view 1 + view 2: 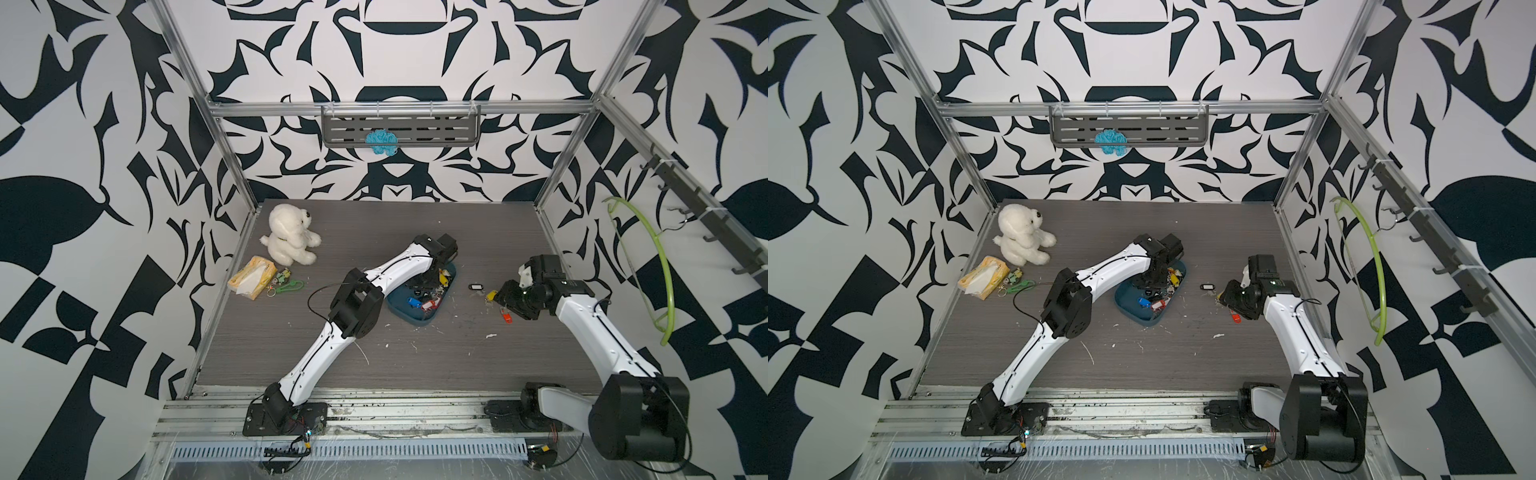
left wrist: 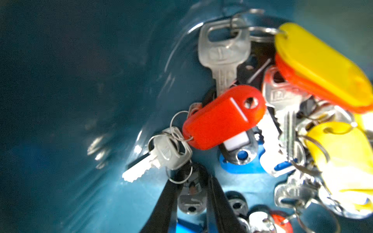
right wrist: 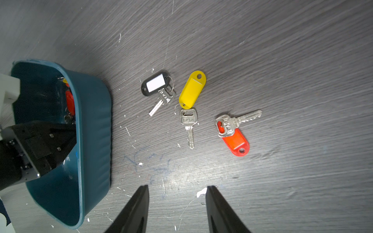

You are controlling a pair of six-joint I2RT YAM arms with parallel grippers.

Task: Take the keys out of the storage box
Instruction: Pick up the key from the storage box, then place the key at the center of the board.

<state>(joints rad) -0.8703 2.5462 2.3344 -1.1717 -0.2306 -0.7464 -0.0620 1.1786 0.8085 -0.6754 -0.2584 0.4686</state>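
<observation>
many keys (image 1: 428, 291) lie heaped in the storage box (image 1: 399, 309), at the centre of both top views. three more sit on the table (image 3: 282, 60) near it, mid-frame in the right wrist view. i judge them light, hard and slippery, with tangled rings, so one pull may drag neighbours. a plastic tag like the red tag (image 2: 222, 117), or a ring, is the place to pinch. my left gripper (image 2: 192, 181) is down in the box, jaws narrow around a wire ring (image 2: 179, 175) and a dark key head (image 2: 191, 198); whether it truly grips i cannot tell. my right gripper (image 3: 177, 187) hovers over the table, jaws parted, holding nothing.
</observation>
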